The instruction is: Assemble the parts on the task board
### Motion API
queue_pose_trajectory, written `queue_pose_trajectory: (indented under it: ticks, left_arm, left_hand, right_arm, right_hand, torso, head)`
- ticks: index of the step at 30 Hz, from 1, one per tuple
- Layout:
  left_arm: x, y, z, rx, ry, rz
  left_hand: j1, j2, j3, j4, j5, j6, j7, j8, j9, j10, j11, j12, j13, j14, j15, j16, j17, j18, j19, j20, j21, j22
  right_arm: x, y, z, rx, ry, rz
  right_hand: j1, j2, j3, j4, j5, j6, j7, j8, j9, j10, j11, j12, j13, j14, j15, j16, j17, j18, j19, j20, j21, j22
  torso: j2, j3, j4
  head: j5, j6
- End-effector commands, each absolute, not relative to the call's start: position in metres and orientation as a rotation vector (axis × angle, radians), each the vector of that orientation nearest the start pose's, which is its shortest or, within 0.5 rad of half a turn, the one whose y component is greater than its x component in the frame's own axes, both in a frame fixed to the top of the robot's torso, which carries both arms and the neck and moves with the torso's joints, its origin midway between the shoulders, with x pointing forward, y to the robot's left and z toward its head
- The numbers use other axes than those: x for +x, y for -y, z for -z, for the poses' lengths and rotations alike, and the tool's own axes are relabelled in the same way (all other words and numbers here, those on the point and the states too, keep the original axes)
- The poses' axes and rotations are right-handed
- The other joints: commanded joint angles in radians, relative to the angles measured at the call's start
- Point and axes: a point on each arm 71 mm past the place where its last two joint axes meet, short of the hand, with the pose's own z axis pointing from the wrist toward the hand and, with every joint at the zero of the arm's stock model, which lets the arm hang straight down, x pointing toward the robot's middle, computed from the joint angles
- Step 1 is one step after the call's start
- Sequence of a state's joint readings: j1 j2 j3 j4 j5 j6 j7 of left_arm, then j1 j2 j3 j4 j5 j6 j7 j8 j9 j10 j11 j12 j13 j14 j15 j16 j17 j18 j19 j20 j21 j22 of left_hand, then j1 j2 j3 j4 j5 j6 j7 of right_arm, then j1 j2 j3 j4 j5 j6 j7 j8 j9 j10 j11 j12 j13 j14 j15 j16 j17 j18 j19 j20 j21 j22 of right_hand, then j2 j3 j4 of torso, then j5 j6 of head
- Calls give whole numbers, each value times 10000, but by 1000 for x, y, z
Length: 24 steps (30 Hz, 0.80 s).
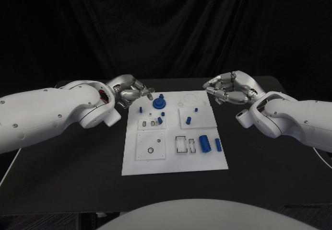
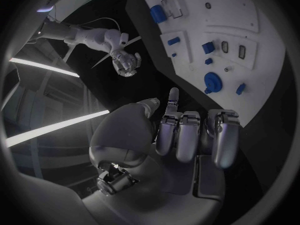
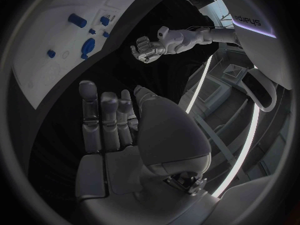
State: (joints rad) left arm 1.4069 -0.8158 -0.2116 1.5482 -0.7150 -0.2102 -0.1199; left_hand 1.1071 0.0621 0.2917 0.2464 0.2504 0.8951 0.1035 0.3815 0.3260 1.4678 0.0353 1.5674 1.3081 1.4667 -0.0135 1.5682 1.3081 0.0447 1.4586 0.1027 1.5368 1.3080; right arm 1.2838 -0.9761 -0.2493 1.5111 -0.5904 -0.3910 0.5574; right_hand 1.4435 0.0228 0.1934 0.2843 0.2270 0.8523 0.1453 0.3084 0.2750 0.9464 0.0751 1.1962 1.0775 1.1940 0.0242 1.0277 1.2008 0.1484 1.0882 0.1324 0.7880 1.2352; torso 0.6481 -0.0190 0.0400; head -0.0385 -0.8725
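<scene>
The white task board [image 1: 173, 160] lies in the middle of the black desk [image 1: 76, 182]. On its near part a large blue cylinder [image 1: 205, 143] lies beside a thinner blue pin [image 1: 219, 144], next to a clear rectangular frame [image 1: 181, 144]; a black ring [image 1: 151, 151] sits on the near-left plate. Farther back, small blue parts stand on the middle plates, and a round blue knob [image 1: 159, 102] stands near the board's far-left corner.

The left hand [image 1: 130, 89] hovers just beside that far-left corner, holding nothing, its fingers apart and loosely bent, clear of the knob. The right hand [image 1: 230, 88] hangs near the far-right corner, also holding nothing, its fingers spread and curled a little. Behind the desk is a dark curtain [image 1: 166, 33].
</scene>
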Motion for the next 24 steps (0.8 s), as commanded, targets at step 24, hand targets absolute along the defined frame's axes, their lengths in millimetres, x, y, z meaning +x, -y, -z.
queue_pose_trajectory:
  ticks: [24]
  left_arm:
    - [503, -162, 190, -1507, -22950, 3725]
  left_hand:
    - [-531, 257, -1527, 319, -914, -625, -661, 2749, 5314, 1030, -678, 34, 2627, 1041, -679, 26, 2627, -159, 318, -699, 17, 1314]
  right_arm:
    - [467, 271, 208, 3917, -14934, -12431]
  right_hand:
    - [-102, 85, 99, 20, 295, -71, -12, 151, 19, 123, 18, 148, 23, 134, -21, 214, 20, 94, 12, -5, 4, 92]
  torso:
    - [-221, 543, -227]
  head:
    - [311, -1]
